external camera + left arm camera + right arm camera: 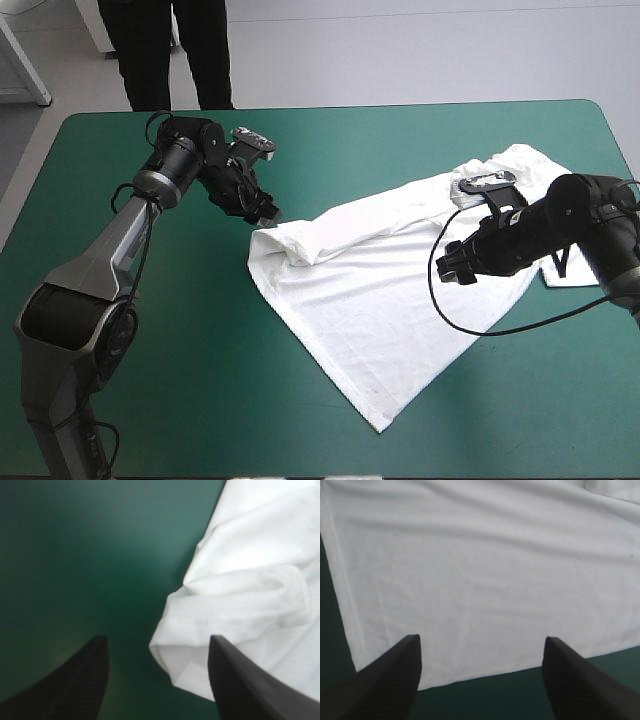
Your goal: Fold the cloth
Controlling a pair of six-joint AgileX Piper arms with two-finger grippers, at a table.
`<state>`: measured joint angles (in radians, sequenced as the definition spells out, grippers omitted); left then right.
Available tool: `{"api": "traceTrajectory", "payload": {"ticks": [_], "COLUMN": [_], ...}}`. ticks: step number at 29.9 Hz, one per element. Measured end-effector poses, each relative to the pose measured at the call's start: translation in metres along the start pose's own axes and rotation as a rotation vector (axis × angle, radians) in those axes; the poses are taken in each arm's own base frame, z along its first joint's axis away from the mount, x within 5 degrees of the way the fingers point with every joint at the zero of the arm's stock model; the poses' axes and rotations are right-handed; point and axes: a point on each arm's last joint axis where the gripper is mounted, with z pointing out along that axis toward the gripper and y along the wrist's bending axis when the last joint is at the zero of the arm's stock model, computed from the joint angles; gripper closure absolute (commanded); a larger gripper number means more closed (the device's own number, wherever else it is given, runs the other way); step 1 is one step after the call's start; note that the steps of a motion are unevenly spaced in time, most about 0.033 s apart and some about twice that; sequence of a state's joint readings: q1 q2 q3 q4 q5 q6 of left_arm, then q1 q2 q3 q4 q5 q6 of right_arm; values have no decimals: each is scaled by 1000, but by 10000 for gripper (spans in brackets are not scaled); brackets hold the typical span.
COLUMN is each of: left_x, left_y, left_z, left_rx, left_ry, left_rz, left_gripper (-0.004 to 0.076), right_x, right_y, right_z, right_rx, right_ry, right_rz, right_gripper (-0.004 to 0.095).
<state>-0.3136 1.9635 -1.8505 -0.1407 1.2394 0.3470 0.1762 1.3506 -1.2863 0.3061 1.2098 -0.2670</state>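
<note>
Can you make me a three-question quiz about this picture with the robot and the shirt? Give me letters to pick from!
1. Where on the table does the T-shirt lie?
A. at the left edge
B. from the middle toward the right side
C. at the near left corner

2. What colour is the table's cover?
A. teal-green
B. red
C. yellow

3. The left gripper is:
A. shut on the T-shirt
B. out of sight
C. open

Answers:
1. B: the high view shows it spread from the middle rightward.
2. A: teal-green shows all round the T-shirt.
3. C: its two black fingers stand apart in the left wrist view.
</note>
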Motion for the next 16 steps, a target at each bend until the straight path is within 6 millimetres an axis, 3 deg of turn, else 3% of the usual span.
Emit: {"api": "traceTrajectory", "payload": {"ticks": [9, 16], "left_x": [2, 13], "left_y": [2, 2], "left_z": [15, 39], "left_rx": [6, 34], "left_ry": [39, 117], "left_rz": [2, -7], "left_gripper": [300, 302], "right_x": [0, 1], "right_y": [0, 0], "right_z": [0, 0], "right_rx": [2, 3], "right_ry": [3, 4], "right_rz": [-1, -2], "right_gripper": [320, 321]}}
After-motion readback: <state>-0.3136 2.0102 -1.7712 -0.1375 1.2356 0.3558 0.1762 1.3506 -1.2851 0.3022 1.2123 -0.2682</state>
